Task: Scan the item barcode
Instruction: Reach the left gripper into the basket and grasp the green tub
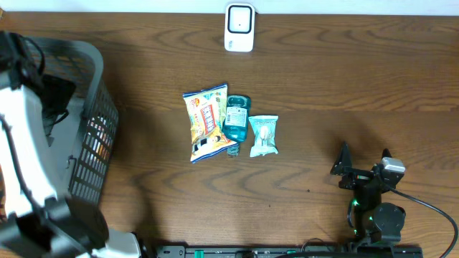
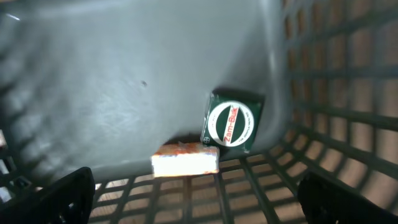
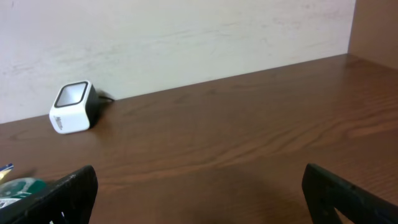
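The white barcode scanner (image 1: 239, 27) stands at the table's far edge and shows at the left of the right wrist view (image 3: 73, 107). Three items lie mid-table: a yellow snack bag (image 1: 206, 122), a teal bottle (image 1: 236, 118) and a white-green packet (image 1: 263, 135). My left gripper (image 2: 199, 202) is open inside the grey basket (image 2: 336, 93), above a green Zam-Buk box (image 2: 233, 119) and a small white-orange box (image 2: 185, 162), touching neither. My right gripper (image 3: 199, 193) hovers open over bare wood at the front right (image 1: 364, 165), holding nothing.
The grey mesh basket (image 1: 97, 136) fills the table's left side, with my white left arm (image 1: 21, 143) reaching down into it. A cable runs from the right arm's base (image 1: 430, 208). A pale wall (image 3: 186, 37) rises behind the scanner.
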Available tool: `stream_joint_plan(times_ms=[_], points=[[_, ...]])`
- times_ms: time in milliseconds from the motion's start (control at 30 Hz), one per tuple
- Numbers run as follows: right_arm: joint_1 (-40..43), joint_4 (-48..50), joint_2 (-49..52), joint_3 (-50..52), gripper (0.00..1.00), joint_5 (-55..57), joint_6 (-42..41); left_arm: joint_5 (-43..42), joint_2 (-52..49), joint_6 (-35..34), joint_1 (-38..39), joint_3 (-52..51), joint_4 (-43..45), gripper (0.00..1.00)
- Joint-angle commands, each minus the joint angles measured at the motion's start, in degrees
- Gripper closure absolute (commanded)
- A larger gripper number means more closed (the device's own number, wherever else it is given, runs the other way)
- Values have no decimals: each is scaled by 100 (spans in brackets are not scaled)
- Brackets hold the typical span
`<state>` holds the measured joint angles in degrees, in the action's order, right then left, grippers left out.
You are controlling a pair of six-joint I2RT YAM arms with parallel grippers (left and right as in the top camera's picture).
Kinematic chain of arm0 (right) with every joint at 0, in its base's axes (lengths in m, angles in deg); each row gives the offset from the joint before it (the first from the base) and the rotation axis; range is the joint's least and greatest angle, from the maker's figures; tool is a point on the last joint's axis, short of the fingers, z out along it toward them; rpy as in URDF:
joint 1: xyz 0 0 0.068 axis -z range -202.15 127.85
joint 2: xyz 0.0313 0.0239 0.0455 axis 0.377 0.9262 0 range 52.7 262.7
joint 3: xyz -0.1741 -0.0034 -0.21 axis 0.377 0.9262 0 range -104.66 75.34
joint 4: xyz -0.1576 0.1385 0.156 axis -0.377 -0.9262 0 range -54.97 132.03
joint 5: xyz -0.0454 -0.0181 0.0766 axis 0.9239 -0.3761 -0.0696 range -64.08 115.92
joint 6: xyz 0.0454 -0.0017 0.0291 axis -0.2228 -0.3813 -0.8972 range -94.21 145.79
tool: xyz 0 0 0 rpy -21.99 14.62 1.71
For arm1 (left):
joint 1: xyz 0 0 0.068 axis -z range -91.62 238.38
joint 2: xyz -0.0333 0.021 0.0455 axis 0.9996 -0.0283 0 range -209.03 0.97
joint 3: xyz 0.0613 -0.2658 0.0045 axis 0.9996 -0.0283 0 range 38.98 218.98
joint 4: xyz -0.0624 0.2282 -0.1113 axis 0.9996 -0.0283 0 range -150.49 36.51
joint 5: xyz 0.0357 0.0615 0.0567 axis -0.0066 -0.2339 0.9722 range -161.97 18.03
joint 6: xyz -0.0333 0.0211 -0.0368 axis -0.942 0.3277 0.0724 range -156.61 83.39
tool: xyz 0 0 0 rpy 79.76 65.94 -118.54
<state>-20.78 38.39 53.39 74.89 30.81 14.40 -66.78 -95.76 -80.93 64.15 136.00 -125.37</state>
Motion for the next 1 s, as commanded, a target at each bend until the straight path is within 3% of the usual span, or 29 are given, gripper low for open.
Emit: stream_joint_plan(times_ms=[0,400,767,967], points=[[-66,-11,-35,13,1,33,-57,-420,-671,448,-24,-28,59,2],[-66,-11,-35,13,1,33,-57,-455,-2081,330,-22,-33,540,2],[-66,-11,-35,13,1,33,-57,-627,-2312,138,-2,-144,782,2],[-66,-11,-35,13,1,31,-57,-623,-2312,50,20,-638,1375,2]])
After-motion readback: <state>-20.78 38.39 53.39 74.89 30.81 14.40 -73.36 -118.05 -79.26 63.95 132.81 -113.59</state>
